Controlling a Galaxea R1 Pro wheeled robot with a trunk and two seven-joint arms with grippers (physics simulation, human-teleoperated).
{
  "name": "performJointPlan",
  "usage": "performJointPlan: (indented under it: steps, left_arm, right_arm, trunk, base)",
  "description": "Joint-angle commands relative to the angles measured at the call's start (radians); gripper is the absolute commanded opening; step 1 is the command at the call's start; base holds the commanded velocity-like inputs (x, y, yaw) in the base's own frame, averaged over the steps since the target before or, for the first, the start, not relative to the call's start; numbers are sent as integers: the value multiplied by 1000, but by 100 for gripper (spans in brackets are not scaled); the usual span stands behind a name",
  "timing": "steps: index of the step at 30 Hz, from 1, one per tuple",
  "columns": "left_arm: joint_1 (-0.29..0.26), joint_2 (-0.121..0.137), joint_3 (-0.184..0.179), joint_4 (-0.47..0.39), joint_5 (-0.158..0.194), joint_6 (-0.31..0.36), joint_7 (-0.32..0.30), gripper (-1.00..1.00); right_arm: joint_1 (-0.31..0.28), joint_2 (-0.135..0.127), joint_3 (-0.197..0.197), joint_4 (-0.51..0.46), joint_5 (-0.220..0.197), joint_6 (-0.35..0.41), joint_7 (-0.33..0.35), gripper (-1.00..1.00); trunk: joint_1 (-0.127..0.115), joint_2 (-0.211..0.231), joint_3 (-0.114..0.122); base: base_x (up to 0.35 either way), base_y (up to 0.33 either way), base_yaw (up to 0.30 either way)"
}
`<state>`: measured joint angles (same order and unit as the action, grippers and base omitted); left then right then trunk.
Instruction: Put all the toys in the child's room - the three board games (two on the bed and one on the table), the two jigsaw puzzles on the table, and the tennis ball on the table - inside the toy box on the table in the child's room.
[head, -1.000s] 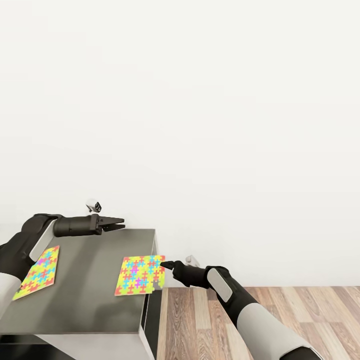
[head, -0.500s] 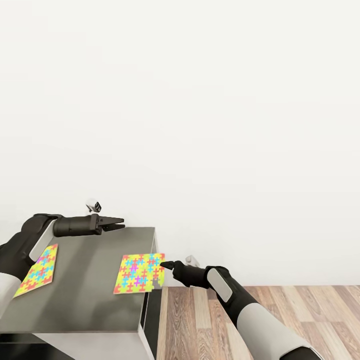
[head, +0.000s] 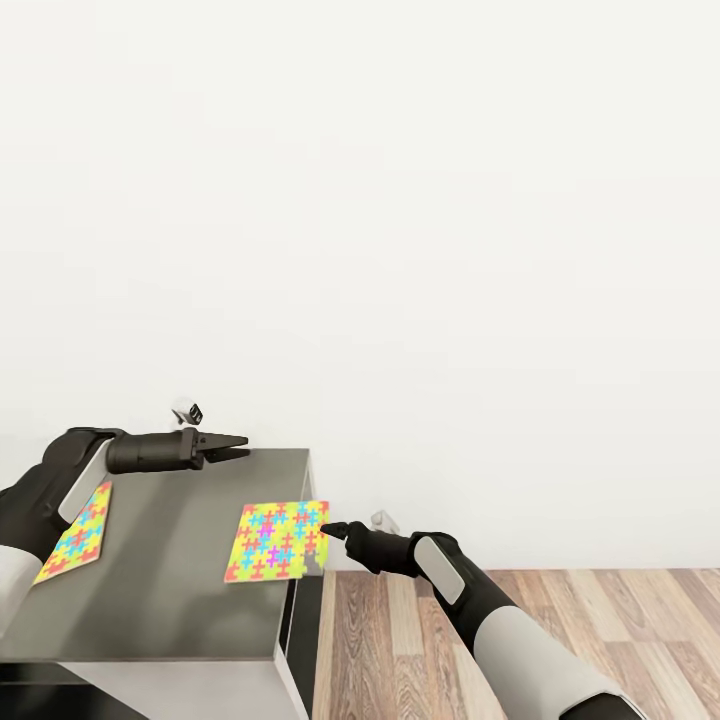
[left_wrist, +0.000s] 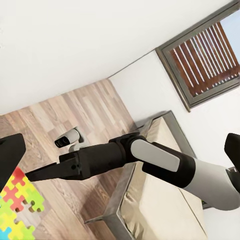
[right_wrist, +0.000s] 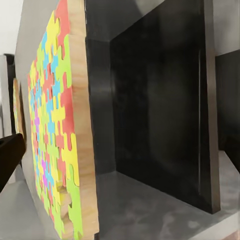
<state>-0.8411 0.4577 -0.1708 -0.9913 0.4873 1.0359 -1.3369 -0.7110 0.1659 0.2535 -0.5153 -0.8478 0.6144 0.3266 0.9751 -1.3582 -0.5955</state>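
Grey table | jigsaw puzzle overhangs edge | right claw close to it

Three cameras around one table corner

The head view looks forward and down from above the table, facing a white wall, with both arms reaching in from the near edge. The right wrist view sits very close to the puzzle overhanging the table's right edge. The left wrist view faces across that corner to the right arm, floor and bed.
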Motion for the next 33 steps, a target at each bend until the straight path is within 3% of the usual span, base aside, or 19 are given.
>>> performJointPlan:
  steps: [1, 33]
  left_arm:
    - [-1, 1, -3, 0, 3, 9, -2, 100]
    - [-1, 1, -3, 0, 4, 9, -2, 100]
  right_arm:
    - [-1, 0, 1, 0, -1, 2, 2, 100]
    - [-1, 9, 4, 0, 3, 1, 2, 100]
  trunk:
    - [0, -1, -1]
    - [0, -1, -1]
  base:
    - [0, 0, 0]
    - [0, 29, 0]
